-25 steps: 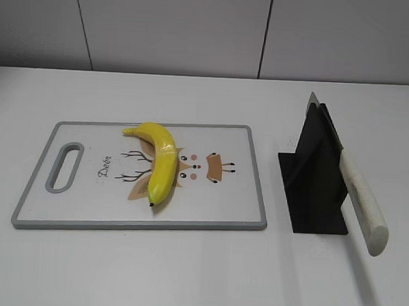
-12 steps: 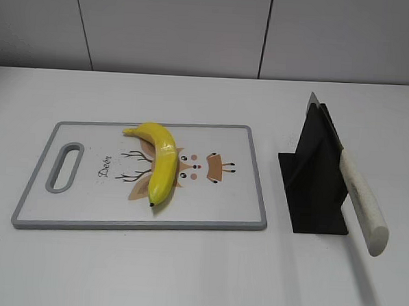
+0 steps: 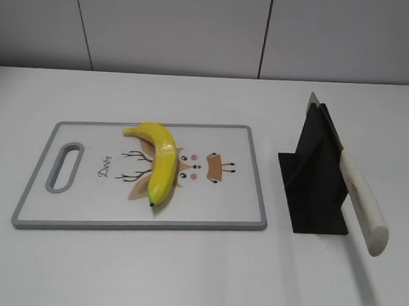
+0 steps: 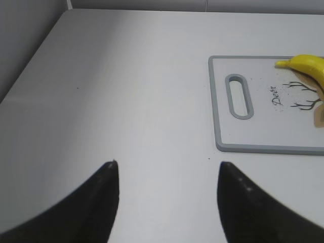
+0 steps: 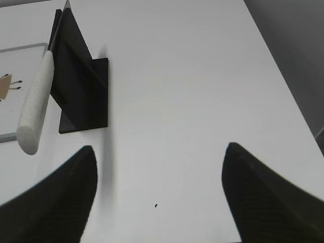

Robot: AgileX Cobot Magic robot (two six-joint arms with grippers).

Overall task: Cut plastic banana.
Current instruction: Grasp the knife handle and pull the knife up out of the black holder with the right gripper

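We see one plastic banana (image 3: 158, 166) lying on one cutting board (image 3: 225, 209), and one knife (image 3: 359, 195) in a black stand (image 3: 313, 179). Our left gripper (image 4: 167, 174) and right gripper (image 5: 158, 167) are spread apart over bare table (only fingertips visible).

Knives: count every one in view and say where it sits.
1. The knife rests in the black stand to the right of the cutting board, white handle toward the camera. None other visible.
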